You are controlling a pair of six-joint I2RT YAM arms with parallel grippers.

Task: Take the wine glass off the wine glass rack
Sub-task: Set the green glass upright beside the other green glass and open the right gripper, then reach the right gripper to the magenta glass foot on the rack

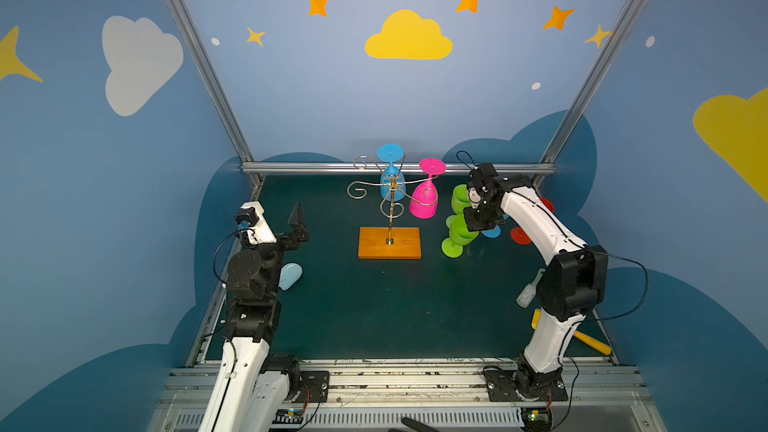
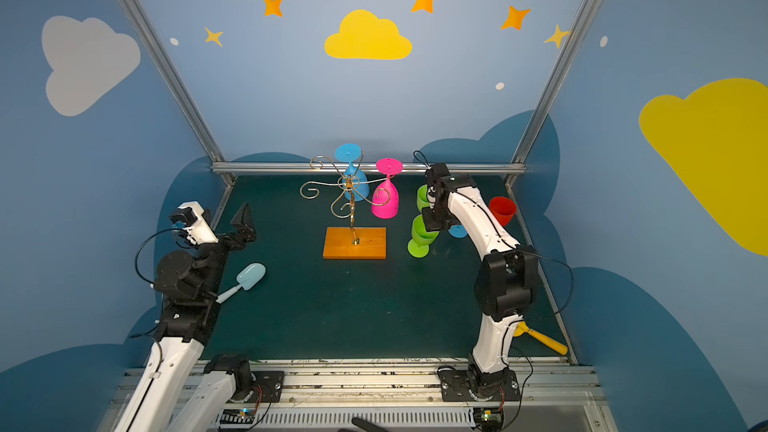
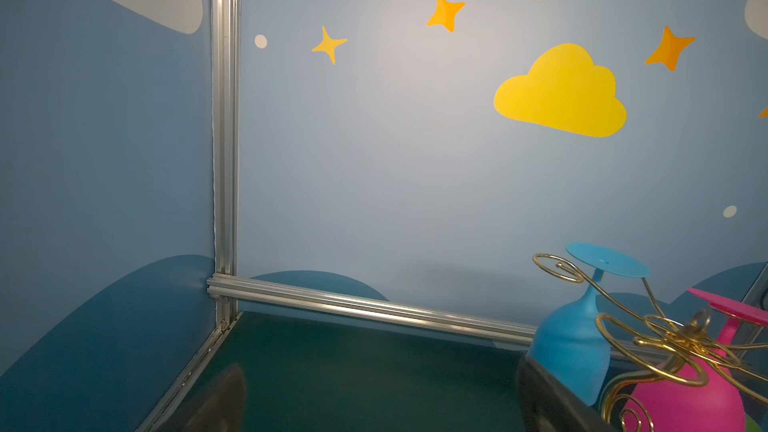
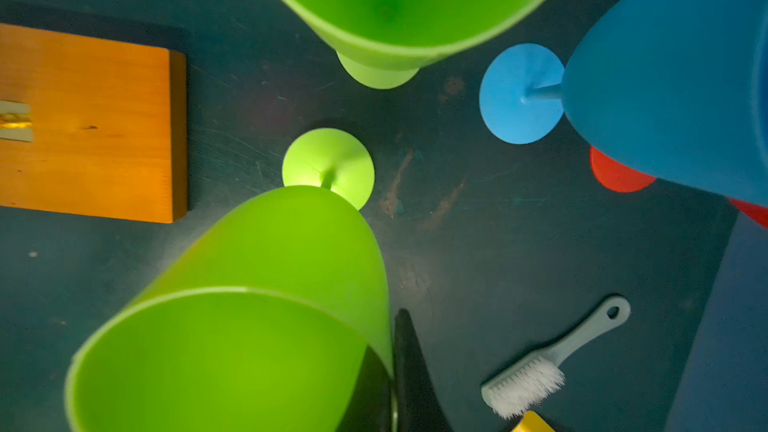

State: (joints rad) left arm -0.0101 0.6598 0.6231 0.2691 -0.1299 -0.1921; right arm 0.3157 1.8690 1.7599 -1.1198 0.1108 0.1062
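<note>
Pinches the rim of the green wine glass [image 1: 459,232] with the right gripper [image 4: 397,384], jaws narrow on its wall. Stands it just right of the wine glass rack [image 1: 374,243], stem near upright, foot down by the table [image 1: 374,305]. Probably calls for letting go straight upward. Shows the left gripper [image 3: 386,409] wide, empty, well apart.

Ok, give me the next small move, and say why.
Probably lower the right gripper slightly to stand the near green glass flat on the table. It is shut on the rim, the glass leans, and its foot may not sit flat yet. The pink glass and blue glass hang on the rack.
</note>
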